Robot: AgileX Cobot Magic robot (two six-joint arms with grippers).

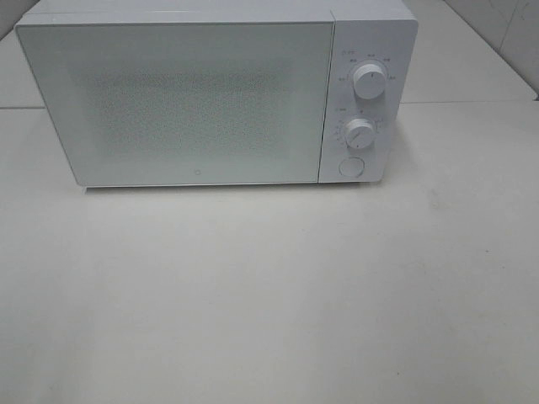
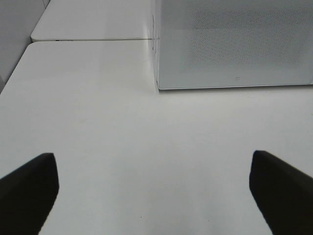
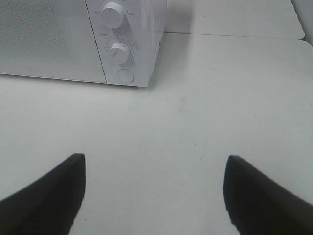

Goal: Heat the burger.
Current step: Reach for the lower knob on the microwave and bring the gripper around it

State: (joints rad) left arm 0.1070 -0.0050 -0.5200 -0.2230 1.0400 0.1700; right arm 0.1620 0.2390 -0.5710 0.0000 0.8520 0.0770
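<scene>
The microwave (image 1: 210, 101) is seen shut on the table (image 1: 269, 303); the left gripper (image 2: 152, 166) and right gripper (image 3: 155, 166) are spread — nothing grasped.

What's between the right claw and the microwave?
Nothing: the right wrist view shows only bare table between the right gripper and the microwave.

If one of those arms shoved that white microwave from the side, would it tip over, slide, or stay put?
Tipping seems unlikely: the microwave is a broad, low box sitting flat on the table. It looks rigid and probably heavy, so a light shove may barely shift it. Its door is smooth and flat, so a push there might slip off.
</scene>
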